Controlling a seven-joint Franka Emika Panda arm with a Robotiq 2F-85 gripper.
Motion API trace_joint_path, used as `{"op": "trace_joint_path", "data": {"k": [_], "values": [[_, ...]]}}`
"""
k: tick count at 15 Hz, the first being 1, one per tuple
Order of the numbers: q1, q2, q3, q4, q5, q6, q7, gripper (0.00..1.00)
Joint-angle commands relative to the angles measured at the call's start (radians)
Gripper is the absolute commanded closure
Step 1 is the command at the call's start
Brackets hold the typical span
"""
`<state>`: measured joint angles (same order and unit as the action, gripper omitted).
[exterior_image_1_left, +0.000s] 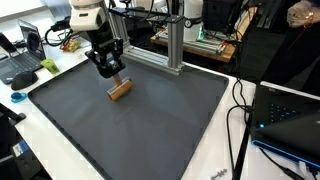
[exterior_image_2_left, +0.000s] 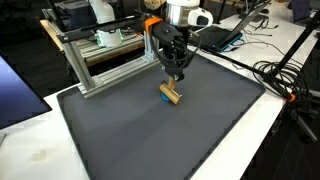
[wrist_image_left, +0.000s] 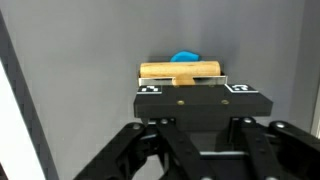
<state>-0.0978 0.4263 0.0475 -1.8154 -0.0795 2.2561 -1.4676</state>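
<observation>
Pincer (exterior_image_1_left: 113, 77) holds the wooden block (exterior_image_1_left: 120, 89) by its handle, how far spread I cannot tell; its long axis crosses my wrist view, well inside the mat (exterior_image_1_left: 150, 130) edges.

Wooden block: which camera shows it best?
The wrist view: the wooden block lies close, its full length across the middle. Both exterior views show it small above the dark mat, just below the tool.

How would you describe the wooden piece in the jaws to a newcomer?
Find the large dark grey mat on the table. Near the aluminium frame, held in the jaws, is a short tan wooden piece. Nothing on the mat is wood-coloured; a small blue object sits beside it.
</observation>
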Motion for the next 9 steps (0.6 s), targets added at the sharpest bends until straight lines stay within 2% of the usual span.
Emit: {"op": "trace_joint_path", "data": {"k": [1,9], "values": [[-0.02,0.053,-0.005,0.006,0.003,0.022,-0.015,0.78],[-0.018,0.072,-0.013,0.018,-0.012,0.026,-0.005,0.78]]}}
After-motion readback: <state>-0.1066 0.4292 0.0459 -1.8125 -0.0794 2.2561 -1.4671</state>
